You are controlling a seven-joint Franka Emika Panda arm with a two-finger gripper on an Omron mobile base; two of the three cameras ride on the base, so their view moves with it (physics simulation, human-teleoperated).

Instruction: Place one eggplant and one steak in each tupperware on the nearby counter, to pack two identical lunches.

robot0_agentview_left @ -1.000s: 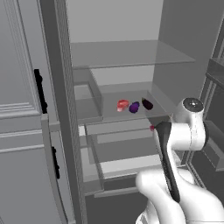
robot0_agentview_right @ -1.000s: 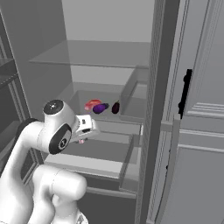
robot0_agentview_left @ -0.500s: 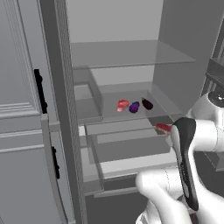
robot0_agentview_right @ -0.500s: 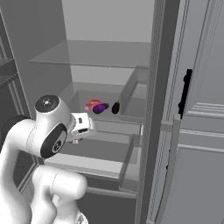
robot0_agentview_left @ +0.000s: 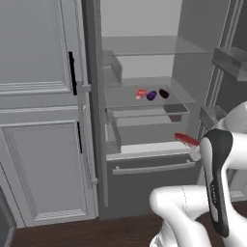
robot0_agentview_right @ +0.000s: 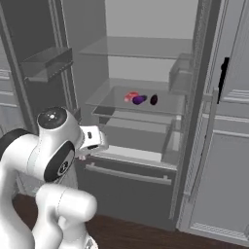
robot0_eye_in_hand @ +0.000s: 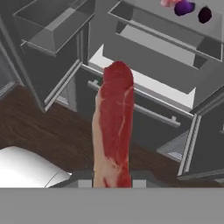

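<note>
A long red steak (robot0_eye_in_hand: 114, 127) with pale fat streaks stands upright in my gripper (robot0_eye_in_hand: 113, 180), which is shut on its lower end, in front of the open fridge. The same steak (robot0_agentview_left: 185, 140) pokes out beside my forearm at drawer height. On the glass shelf (robot0_agentview_left: 178, 94) lie a second steak (robot0_agentview_left: 141, 93), a purple eggplant (robot0_agentview_left: 151, 95) and a darker eggplant (robot0_agentview_left: 164, 93). From the right base camera they are the steak (robot0_agentview_right: 131, 96) and the two eggplants (robot0_agentview_right: 139, 99) (robot0_agentview_right: 153, 99). The tupperware and the counter are out of view.
The fridge's pulled-out drawer (robot0_agentview_left: 144, 120) and lower freezer front with its handle (robot0_agentview_left: 149, 169) are just ahead. The open door with bins (robot0_agentview_right: 46, 63) stands on one side, grey cabinet doors (robot0_agentview_left: 41, 120) on the other. Dark wood floor (robot0_eye_in_hand: 57, 135) lies below.
The whole picture has shifted: the camera has backed away from the fridge, and floor now shows. I have carried the held steak back, away from the shelf.
</note>
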